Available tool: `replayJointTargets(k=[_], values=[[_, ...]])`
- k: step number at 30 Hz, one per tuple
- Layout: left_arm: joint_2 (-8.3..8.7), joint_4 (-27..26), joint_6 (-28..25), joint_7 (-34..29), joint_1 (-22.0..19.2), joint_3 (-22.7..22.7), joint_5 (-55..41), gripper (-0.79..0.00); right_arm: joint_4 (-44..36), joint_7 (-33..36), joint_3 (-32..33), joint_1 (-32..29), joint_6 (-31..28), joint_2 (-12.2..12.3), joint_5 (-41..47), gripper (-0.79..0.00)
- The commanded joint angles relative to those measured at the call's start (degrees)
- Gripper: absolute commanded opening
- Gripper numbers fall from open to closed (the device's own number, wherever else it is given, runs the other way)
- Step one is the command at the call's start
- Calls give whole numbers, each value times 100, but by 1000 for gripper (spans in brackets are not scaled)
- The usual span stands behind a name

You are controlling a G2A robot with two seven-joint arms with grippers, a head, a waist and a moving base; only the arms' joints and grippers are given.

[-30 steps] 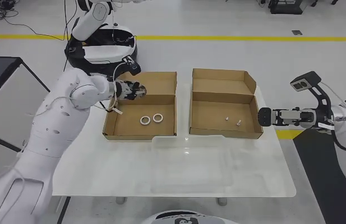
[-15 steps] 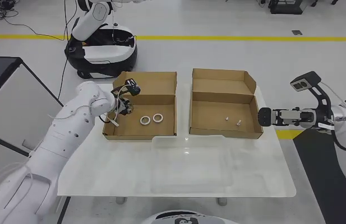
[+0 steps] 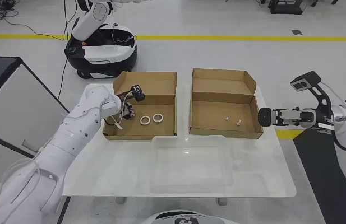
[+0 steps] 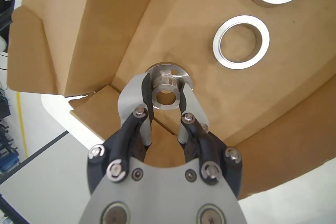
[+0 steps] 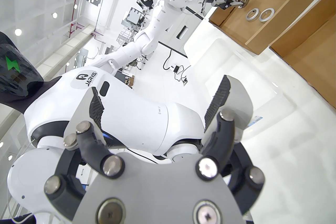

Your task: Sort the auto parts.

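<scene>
Deeper in left box [image 3: 164,128]: clamped hub [image 4: 164,98]

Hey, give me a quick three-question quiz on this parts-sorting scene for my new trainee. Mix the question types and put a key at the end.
1. True or false: the left gripper is shut on a flanged metal hub.
2. How many plain metal rings lie loose in the left box? A) one B) two C) four
3. Fill in: the right gripper, beside the right box, is ____.
Key: 1 true; 2 B; 3 open.
</scene>
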Motion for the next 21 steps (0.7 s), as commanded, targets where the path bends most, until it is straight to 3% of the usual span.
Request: replayJointTargets(k=[1, 10, 11, 12, 13, 14, 15, 16, 21], values=[[-17, 103, 3, 28, -3, 13, -29, -785, 0, 0, 0, 0, 0, 0, 1, 0], [-53, 223, 15, -8, 43, 37, -64, -785, 0, 0, 0, 0, 0, 0, 1, 0], [-54, 221, 19, -23, 48, 37, -58, -711, 0, 0, 0, 0, 0, 0, 1, 0], [-55, 212, 26, -44, 49, 37, -49, -471, 0, 0, 0, 0, 0, 0, 1, 0], [-57, 207, 42, -45, 53, 28, -57, -366, 0, 0, 0, 0, 0, 0, 1, 0], [-57, 201, 60, -44, 58, 21, -55, -160, 0, 0, 0, 0, 0, 0, 1, 0], [-57, 186, 76, -46, 61, 15, -36, -34, 0, 0, 0, 0, 0, 0, 1, 0], [-56, 169, 91, -39, 67, 2, -33, 0, 0, 0, 0, 0, 0, 0, 1, 0], [-25, -19, 148, -56, 95, -105, 15, 0, 0, 0, 0, 0, 0, 0, 1, 0]])
